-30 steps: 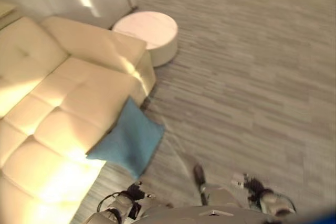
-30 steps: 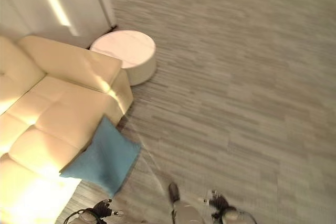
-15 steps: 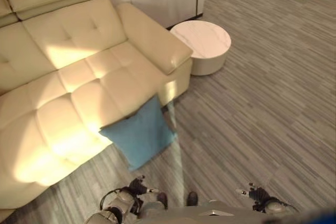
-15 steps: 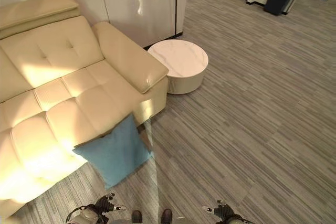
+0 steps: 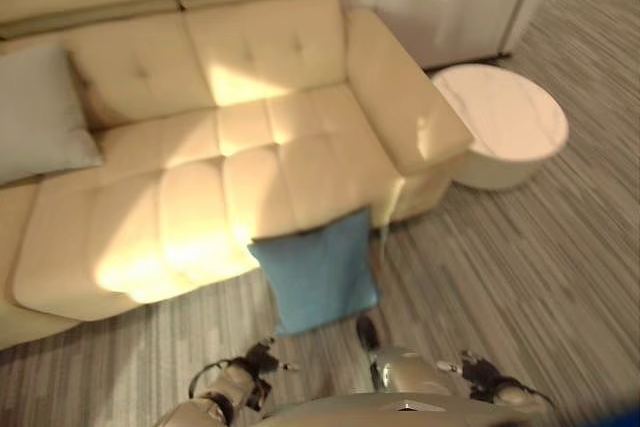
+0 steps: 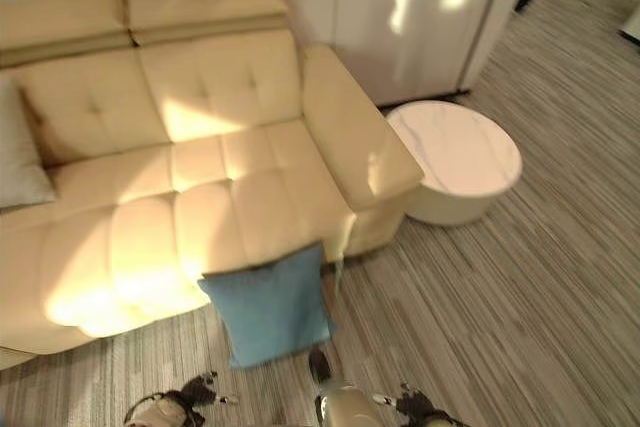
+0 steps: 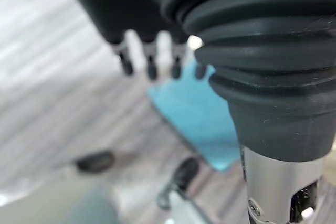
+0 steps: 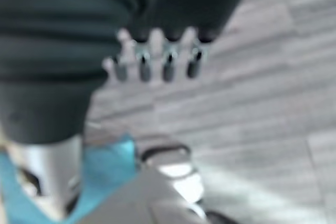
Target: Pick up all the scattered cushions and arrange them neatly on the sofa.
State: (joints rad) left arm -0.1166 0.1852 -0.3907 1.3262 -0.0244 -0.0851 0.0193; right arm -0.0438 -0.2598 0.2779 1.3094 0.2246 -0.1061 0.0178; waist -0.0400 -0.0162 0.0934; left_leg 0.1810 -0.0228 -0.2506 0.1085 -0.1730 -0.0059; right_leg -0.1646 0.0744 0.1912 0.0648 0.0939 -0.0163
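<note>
A blue cushion [image 5: 318,272] stands on the floor, leaning against the front of the cream sofa [image 5: 250,147]. A pale grey cushion [image 5: 40,112] rests against the sofa's backrest at its left end. My left hand [image 5: 232,384] hangs low at the bottom of the eye views, short of the blue cushion and apart from it. In the left wrist view its fingers [image 7: 149,59] are relaxed and hold nothing, with the blue cushion [image 7: 202,114] past them. My right hand [image 5: 487,379] hangs at the lower right; its fingers [image 8: 157,56] are also relaxed and empty above the striped floor.
A low round white table [image 5: 505,125] stands on the floor beside the sofa's right armrest [image 5: 405,107]. White cabinet doors [image 6: 420,7] rise behind it. Grey striped carpet [image 6: 540,297] stretches to the right.
The whole picture has swung, so the camera moved: the sofa now lies more squarely ahead and the grey cushion has come into view. Both hands still hang empty.
</note>
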